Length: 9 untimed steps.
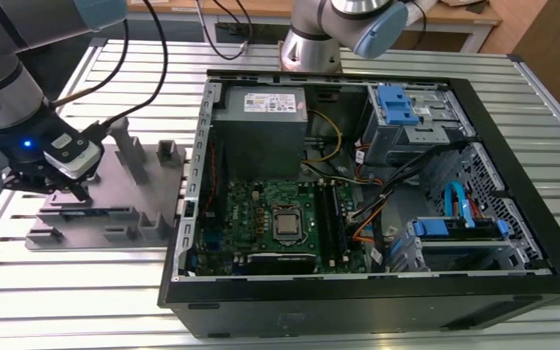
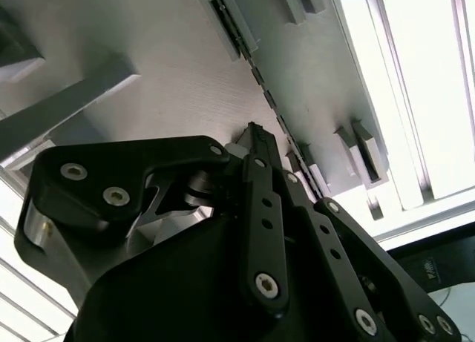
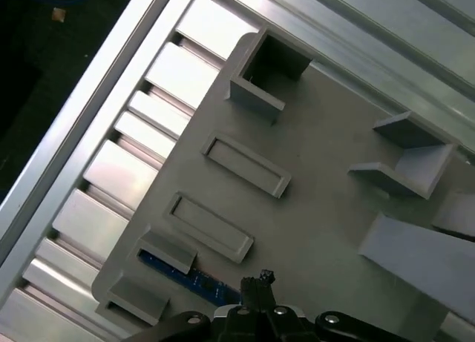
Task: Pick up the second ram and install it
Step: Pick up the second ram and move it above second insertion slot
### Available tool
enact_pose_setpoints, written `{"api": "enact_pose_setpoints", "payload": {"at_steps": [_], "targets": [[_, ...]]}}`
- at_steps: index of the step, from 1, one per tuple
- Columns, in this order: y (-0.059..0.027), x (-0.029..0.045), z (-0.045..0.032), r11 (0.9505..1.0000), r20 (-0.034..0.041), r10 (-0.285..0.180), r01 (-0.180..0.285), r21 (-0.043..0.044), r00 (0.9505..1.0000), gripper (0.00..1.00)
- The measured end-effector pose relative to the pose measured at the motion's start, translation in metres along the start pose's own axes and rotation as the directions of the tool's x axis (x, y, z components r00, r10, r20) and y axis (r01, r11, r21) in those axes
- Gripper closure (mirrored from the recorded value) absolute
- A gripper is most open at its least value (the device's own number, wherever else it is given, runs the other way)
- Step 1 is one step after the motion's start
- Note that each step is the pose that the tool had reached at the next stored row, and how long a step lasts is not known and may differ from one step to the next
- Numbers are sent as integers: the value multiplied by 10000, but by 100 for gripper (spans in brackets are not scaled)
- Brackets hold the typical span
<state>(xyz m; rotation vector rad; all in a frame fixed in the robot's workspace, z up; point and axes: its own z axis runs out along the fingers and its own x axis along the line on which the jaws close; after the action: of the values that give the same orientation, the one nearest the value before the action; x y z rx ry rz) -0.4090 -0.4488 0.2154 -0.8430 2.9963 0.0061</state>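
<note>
**Robot arm poised over memory stick at parts tray**

The arm's gripper (image 1: 74, 191) hangs over the grey tray (image 1: 114, 235) on the slatted counter (image 1: 66, 292), at nine o'clock from the open computer case (image 1: 513, 95) in the exterior view. The second ram (image 1: 87, 212) stands on edge in a slot of that tray, just below the tips and at about five o'clock from them. In the first wrist view its blue edge (image 3: 182, 275) runs in under the gripper (image 3: 256, 281). In the second wrist view the stick (image 2: 271, 104) shows as a thin, dark, notched line passing just beside the fingers (image 2: 258, 145). The fingers look pressed together or nearly so, with no gap visible between them. They are not pinching the stick's top edge but sit just above it.

The step in hand appears to be the pick-up. Doing it well likely means a hold near the stick's middle, square to its flat faces. The lift should go straight up along the slot so the card neither binds nor twists. The tray's upright posts (image 1: 129, 153) stand between one and two o'clock from the gripper, near enough to call for a clean vertical rise. A light, firm pinch should suit so thin a card.
</note>
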Motion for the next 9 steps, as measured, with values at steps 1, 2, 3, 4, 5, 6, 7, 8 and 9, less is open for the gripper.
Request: {"api": "enact_pose_setpoints", "payload": {"at_steps": [1,2,3,4,5,6,7,8,9], "targets": [[0,0,0,9999,0,-103,103,-3,9999,89],[0,0,0,9998,1,-207,207,-6,9998,89],[0,0,0,9995,1,-309,309,-9,9995,89],[0,0,0,9991,2,-420,420,-12,9991,89],[0,0,0,9987,2,-512,512,-15,9987,89],[0,0,0,9981,3,-620,620,-18,9981,89],[0,0,0,9974,4,-719,719,-21,9974,89],[0,0,0,9966,5,-819,819,-23,9966,89],[0,0,0,9958,5,-917,917,-26,9958,89]]}}
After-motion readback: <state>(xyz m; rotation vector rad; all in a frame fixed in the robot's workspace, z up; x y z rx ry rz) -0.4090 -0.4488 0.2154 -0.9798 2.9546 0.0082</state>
